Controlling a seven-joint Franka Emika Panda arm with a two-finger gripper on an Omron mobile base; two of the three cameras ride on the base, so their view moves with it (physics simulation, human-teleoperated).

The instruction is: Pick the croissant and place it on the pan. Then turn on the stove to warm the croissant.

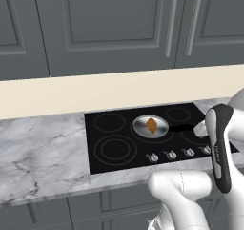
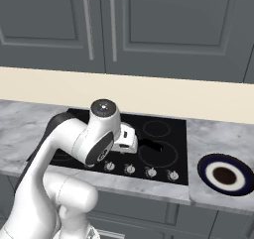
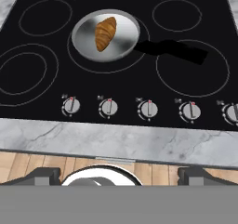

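The croissant (image 3: 105, 33) lies in the pan (image 3: 122, 46) on the stove (image 3: 37, 102); the gripper (image 3: 119, 174) hangs empty, jaws wide.

My arm (image 2: 74, 149) is glossy white with rounded, bulbous links and dark charcoal bands at the joints. A round grey cap with a ring of tiny dots tops one joint (image 2: 103, 107). Faint lettering runs down a dark strip (image 1: 218, 152).

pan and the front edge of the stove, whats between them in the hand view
Bare black glass of the stove, then the row of silver knobs. Nothing else lies between the pan, holding the croissant, and that edge, in the hand view.
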